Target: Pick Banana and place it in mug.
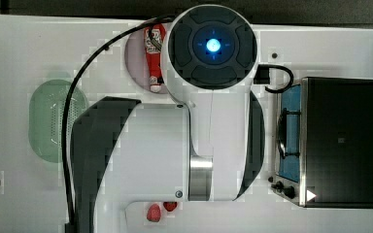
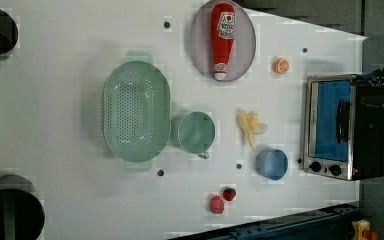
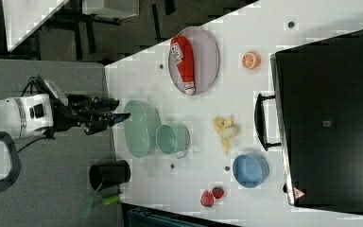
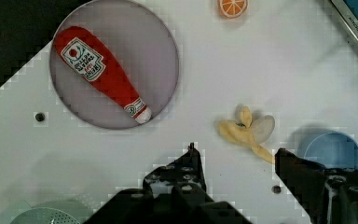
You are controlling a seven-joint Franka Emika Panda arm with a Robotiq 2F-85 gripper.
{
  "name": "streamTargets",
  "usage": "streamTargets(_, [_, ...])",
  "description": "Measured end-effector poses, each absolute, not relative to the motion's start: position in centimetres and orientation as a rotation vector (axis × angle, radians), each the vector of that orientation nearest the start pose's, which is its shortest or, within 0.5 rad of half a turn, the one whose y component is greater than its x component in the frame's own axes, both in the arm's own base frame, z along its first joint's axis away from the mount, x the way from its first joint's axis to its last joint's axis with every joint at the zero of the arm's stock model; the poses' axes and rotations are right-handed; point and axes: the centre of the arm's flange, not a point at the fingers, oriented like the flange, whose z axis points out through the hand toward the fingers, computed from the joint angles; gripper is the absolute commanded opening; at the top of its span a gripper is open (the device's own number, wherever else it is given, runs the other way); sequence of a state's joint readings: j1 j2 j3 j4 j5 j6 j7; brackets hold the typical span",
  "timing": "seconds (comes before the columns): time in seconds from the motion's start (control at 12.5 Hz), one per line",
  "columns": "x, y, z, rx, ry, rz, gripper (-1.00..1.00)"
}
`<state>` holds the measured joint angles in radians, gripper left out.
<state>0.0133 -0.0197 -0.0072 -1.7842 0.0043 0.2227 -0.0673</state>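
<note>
We've got the gripper high off the table, fingers apart and empty, for a clear look. Banana lies in the left view between mug and toaster oven.

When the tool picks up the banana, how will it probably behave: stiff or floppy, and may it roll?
The banana looks like a small toy, so it is probably light. Its yellow peel flaps spread out flat on the table, so rolling seems unlikely. The flaps may bend or snag if pinched; the cream body seems safer.
</note>
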Motion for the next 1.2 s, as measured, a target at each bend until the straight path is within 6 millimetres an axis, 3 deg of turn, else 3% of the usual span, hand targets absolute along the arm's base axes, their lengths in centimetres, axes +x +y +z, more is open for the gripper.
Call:
streamTargets(0.16, [50.7,-0.8,53.6,-2.960,1.124,0.042,0.79])
streamTargets(0.24, [48.3,-1.8,53.7,-2.963,1.161,0.030,0.99])
streamTargets(0.32, [46.8,-2.6,54.8,-2.934,1.204,-0.003,1.00])
streamTargets(0.56, [46.0,-3.5,57.4,-2.913,1.195,-0.085,1.00])
streamTargets(0.64, [46.5,-3.4,57.1,-2.933,1.135,-0.095,1.00])
streamTargets(0.72, [47.6,-3.1,56.1,-2.956,1.060,-0.127,1.00])
streamTargets(0.88, [49.4,-2.6,52.3,-3.052,0.902,-0.051,1.00])
streamTargets(1.2, [52.6,-2.0,41.0,-3.123,0.484,0.159,1.00])
